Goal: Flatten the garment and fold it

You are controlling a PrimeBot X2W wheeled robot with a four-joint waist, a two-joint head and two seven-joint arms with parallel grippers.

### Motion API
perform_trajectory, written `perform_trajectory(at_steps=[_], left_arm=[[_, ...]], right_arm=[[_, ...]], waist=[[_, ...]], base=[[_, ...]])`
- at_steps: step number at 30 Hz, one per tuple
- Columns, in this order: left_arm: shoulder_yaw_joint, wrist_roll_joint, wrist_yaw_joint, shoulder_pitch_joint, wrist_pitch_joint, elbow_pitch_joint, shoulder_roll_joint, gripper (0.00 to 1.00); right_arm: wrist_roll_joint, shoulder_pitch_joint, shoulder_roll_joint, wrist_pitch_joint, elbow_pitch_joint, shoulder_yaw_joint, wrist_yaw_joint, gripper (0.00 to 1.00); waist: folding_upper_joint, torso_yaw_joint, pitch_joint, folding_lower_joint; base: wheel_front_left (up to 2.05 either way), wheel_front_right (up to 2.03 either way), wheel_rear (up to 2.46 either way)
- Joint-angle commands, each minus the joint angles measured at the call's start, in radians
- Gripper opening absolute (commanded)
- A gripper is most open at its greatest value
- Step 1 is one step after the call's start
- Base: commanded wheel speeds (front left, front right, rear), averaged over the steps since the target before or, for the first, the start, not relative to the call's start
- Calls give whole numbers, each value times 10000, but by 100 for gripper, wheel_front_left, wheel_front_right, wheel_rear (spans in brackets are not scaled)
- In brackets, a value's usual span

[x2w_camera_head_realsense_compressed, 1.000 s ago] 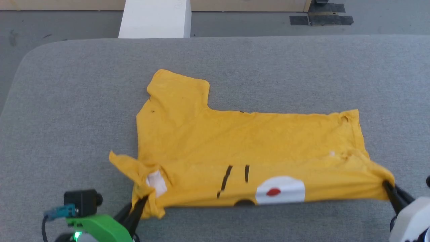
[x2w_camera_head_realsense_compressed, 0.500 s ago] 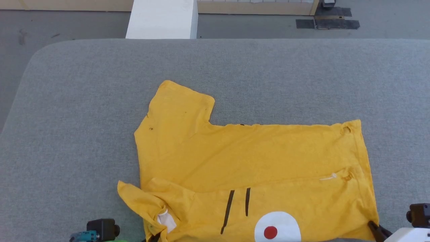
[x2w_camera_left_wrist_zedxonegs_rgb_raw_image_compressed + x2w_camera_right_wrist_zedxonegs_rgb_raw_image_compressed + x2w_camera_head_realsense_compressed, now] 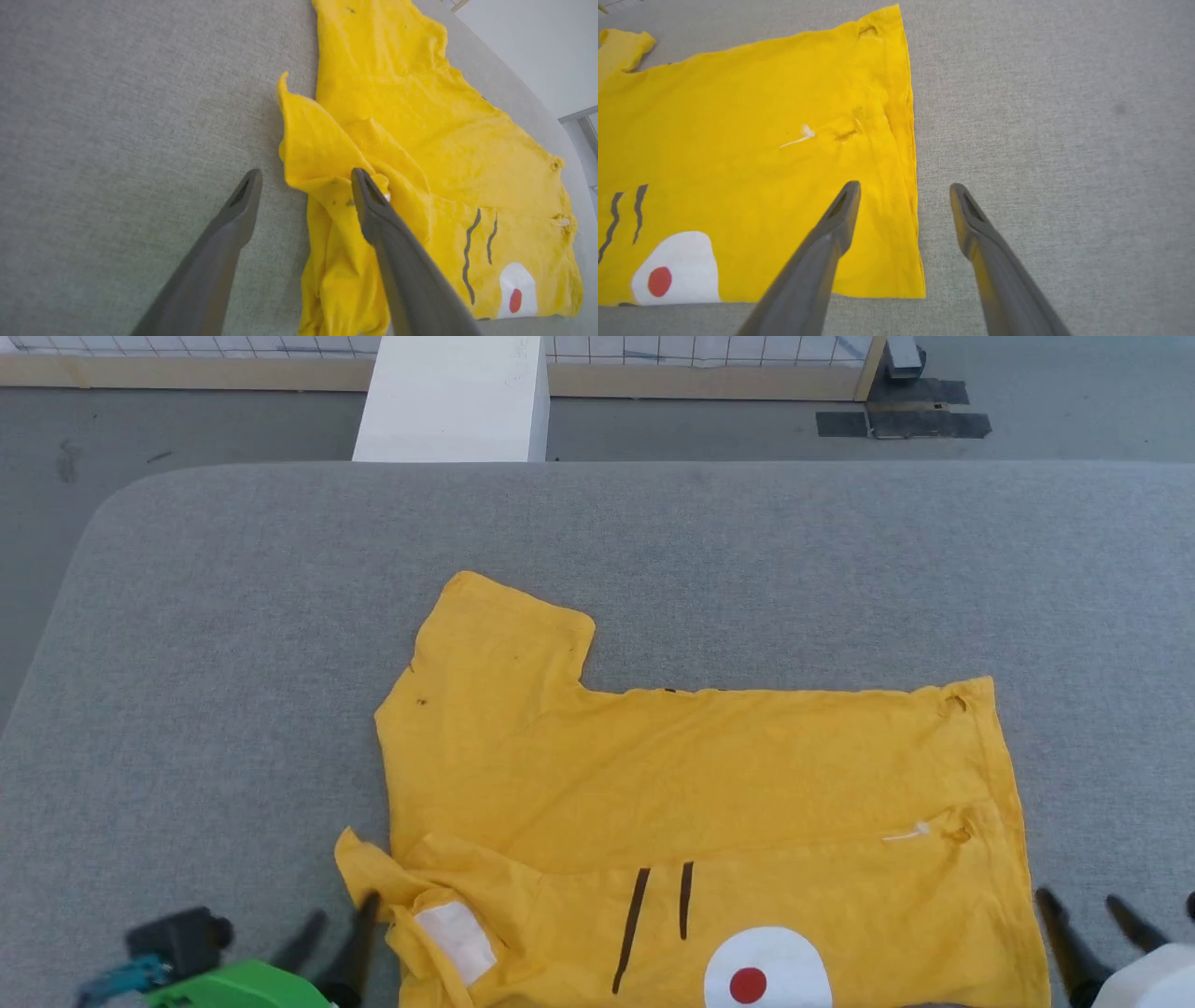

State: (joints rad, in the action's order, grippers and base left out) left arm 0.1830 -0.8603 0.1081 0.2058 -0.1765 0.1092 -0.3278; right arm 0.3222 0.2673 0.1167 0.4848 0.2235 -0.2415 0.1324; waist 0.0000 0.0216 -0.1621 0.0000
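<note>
The garment (image 3: 653,775), a bright yellow T-shirt, lies on the grey table (image 3: 233,663) with its near half folded over. That half shows black whisker stripes (image 3: 658,901) and a white patch with a red dot (image 3: 761,975). One sleeve (image 3: 504,625) points away from me. A crumpled corner with the white neck patch (image 3: 455,938) lies at the near left. My left gripper (image 3: 338,924) is open beside that corner; in the left wrist view its right finger (image 3: 373,210) rests against the bunched garment (image 3: 420,140). My right gripper (image 3: 1088,907) is open, in the air just off the right edge of the garment (image 3: 738,116).
The table's rounded far-left corner (image 3: 121,504) and far edge drop to a grey floor. A white block (image 3: 453,401) stands beyond the far edge. Black tape patches (image 3: 901,422) lie on the floor near a wooden-framed fence.
Both grippers have opened and let go of the garment's near corners, which now lie slack on the table. The head camera has tilted, shifting the whole picture.
</note>
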Motion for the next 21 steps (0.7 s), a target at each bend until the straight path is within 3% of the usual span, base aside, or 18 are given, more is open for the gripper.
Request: perform_trajectory(at_steps=[1,7,10,13,16,21], left_arm=[[-224,136,125,57,162,381,-227,100],[-980,1315,568,-796,778,2208,-1080,100],[-1114,2244,534,-2040,1148,2690,-1615,100],[-957,2777,206,-3555,1337,2647,-1956,100],[-603,3060,-402,-5309,1317,2028,-2260,100],[170,3174,-1441,-7812,484,598,-2643,100]], right_arm=[[-128,-257,-7,-215,255,-89,-17,100],[-978,-890,-172,-1345,1223,-301,-17,100],[-1347,-1316,-333,-2014,1553,-180,-17,100],[-1599,-1711,-461,-2519,1705,6,-17,100],[-1775,-2111,-555,-2911,1749,183,-17,100],[-2035,-2644,-614,-3195,1815,485,-17,100]], waist=[[0,-27,-11,0],[0,-130,-381,0],[0,-205,-796,0],[0,-286,-1270,0],[0,-394,-1816,0],[0,-662,-2729,0]], base=[[0,0,0],[0,0,0],[0,0,0],[0,0,0],[0,0,0],[0,0,0]])
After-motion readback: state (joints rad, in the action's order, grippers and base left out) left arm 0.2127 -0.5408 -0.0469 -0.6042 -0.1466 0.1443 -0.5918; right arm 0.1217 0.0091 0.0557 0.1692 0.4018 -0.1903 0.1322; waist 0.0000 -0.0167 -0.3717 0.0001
